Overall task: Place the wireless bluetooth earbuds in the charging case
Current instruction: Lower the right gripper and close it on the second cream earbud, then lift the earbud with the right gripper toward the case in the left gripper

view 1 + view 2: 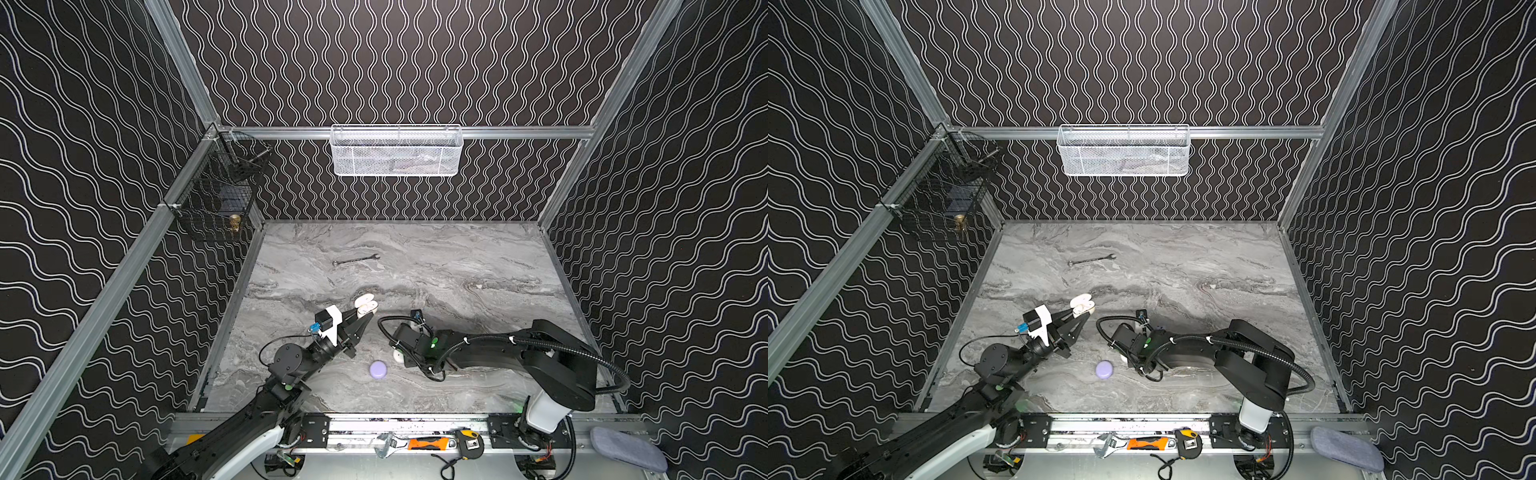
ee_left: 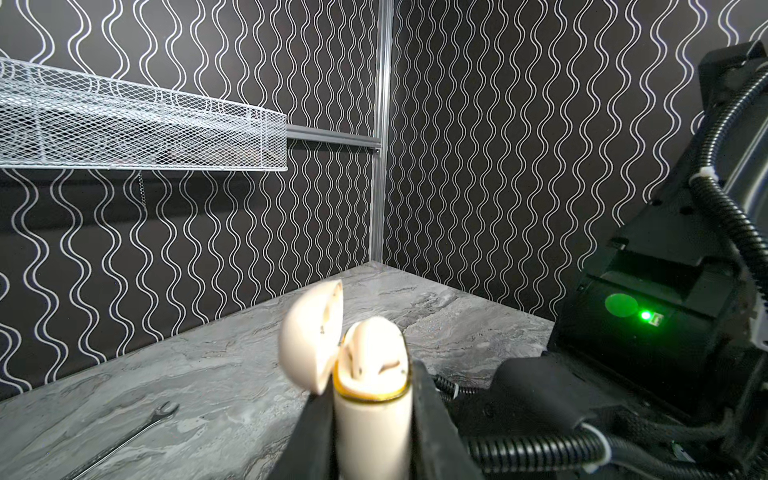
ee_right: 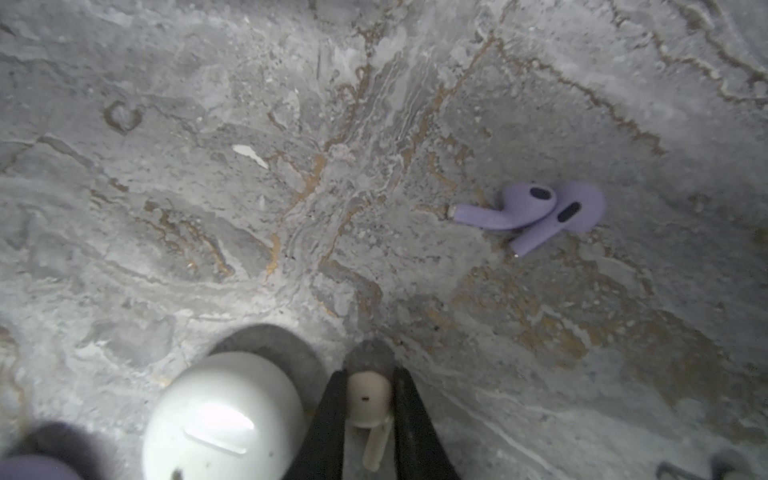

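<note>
Your left gripper [image 1: 362,318] holds the cream charging case [image 2: 372,424] between narrow jaws, its lid [image 2: 309,340] hinged open, at the middle of the table [image 1: 457,266]. Your right gripper [image 3: 369,390], nearer and just right, has its jaws closed on a cream earbud [image 3: 368,401], beside a shut white case [image 3: 224,415]. Two lavender earbuds [image 3: 536,212] lie touching on the marble. A lavender case [image 1: 378,369] sits closed, near centre.

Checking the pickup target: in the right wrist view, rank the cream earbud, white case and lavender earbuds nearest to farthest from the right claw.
1. cream earbud: between the fingers of the right claw.
2. white case: close beside the claw, on the table.
3. lavender earbuds: farthest, out ahead, the pair touching.
</note>
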`<state>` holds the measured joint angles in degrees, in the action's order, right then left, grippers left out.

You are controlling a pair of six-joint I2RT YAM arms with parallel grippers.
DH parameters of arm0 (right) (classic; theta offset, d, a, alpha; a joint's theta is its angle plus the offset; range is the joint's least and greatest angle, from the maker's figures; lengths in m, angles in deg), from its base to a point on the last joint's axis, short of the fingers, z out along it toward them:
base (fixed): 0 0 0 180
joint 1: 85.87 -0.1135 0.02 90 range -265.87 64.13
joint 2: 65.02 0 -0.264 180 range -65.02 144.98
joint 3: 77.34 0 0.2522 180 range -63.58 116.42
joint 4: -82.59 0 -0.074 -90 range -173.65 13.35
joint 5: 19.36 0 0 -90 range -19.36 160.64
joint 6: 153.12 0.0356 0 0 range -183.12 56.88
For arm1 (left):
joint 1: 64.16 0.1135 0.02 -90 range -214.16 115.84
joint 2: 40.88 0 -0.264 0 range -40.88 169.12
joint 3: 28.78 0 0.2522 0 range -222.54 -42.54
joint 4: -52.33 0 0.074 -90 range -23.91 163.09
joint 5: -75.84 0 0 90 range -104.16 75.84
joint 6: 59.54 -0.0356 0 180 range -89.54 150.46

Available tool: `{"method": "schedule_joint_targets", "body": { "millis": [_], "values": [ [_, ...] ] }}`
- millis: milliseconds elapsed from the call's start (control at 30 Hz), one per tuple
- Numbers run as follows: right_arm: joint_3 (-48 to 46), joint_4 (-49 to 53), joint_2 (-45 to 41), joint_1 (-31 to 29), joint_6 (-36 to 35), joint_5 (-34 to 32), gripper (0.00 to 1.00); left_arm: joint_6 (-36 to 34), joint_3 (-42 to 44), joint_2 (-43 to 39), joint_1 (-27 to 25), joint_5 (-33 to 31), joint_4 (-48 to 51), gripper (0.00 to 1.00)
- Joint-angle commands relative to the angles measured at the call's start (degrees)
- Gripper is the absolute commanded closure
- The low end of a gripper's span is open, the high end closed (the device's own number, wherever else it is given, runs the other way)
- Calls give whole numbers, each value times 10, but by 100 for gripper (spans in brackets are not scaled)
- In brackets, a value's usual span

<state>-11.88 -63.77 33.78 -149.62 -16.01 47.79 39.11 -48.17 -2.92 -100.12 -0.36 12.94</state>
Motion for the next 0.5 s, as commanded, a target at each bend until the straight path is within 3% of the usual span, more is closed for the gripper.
{"method": "schedule_joint_targets", "body": {
  "millis": [0, 233, 467],
  "values": [
    [-2, 29, 4, -3, 9, 40, 82, -7, -2, 1, 0, 8, -23, 100],
    [6, 48, -42, -4, 9, 5, 84, -2, 1, 13, 0, 40, -58, 100],
    [52, 84, -146, -11, -18, -83, 86, 11, 6, 57, 0, 107, -150, 100]
  ]
}}
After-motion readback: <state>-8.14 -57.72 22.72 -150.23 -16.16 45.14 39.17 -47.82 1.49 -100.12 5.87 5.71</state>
